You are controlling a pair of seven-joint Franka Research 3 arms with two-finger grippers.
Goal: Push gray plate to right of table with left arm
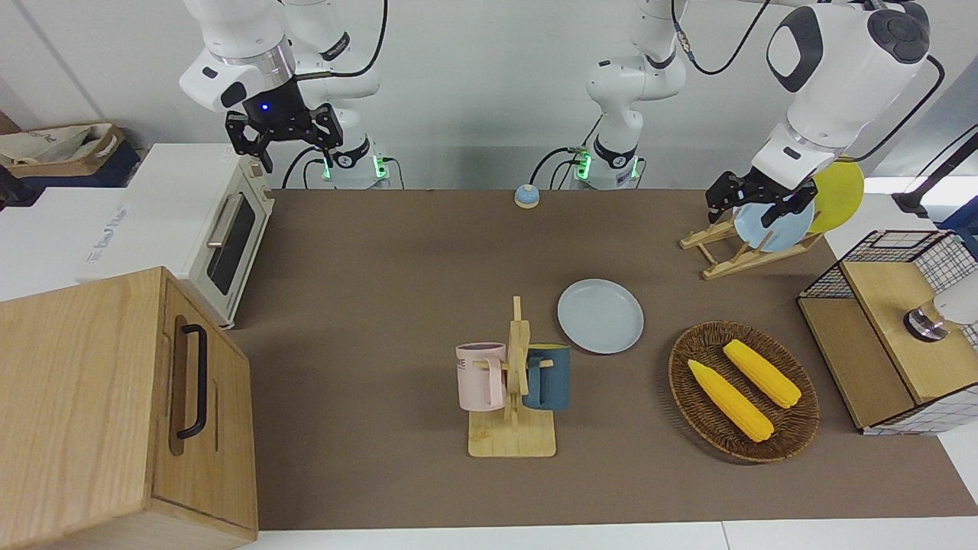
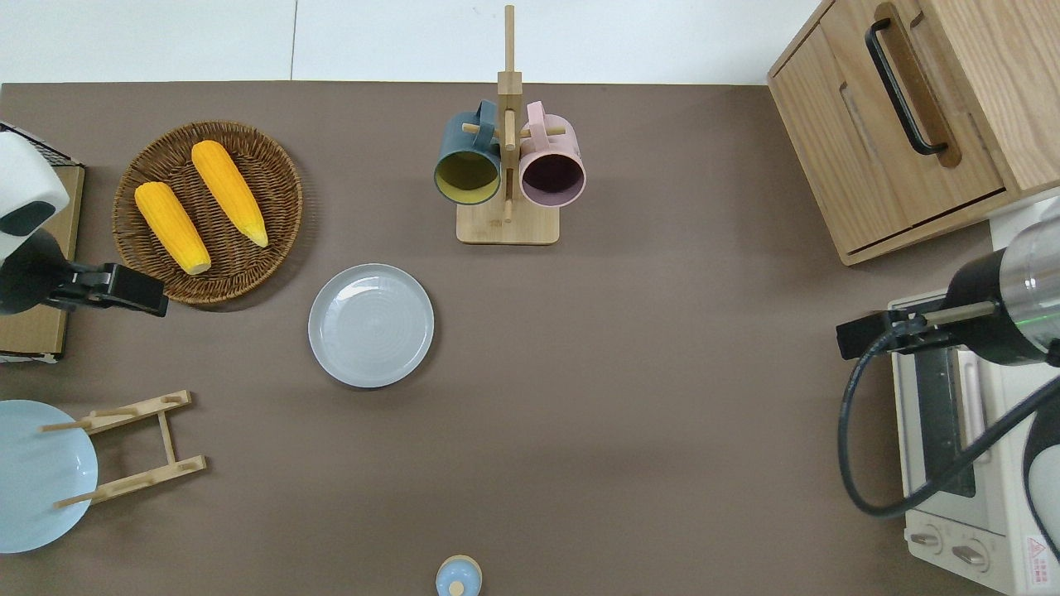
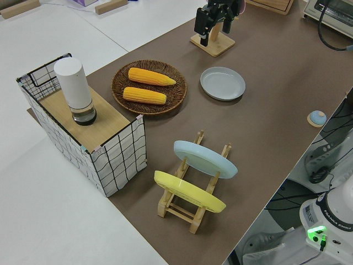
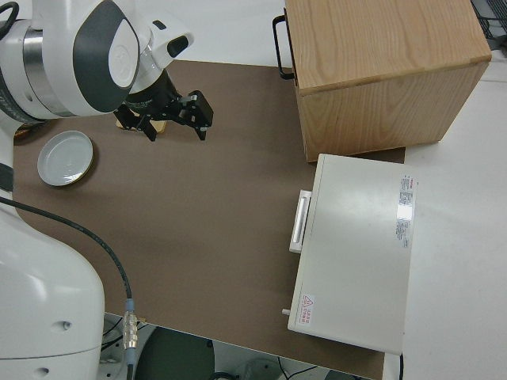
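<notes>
Sky-blue plate (image 2: pixel 37 473) cut by the overhead view's edge, yellow plate (image 1: pixel 840 195) half hidden.

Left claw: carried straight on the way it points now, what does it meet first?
The left claw points down; probably the bare table by the wicker basket rim, toward the gray plate. Its height leaves the spot uncertain.

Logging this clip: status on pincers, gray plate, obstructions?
Left pincer open, aloft, off gray plate. Right arm parked. Plate flat beside corn basket; mug rack stands farther out.

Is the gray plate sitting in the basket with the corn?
No, the gray plate lies flat on the table, beside the basket and apart from it.
</notes>
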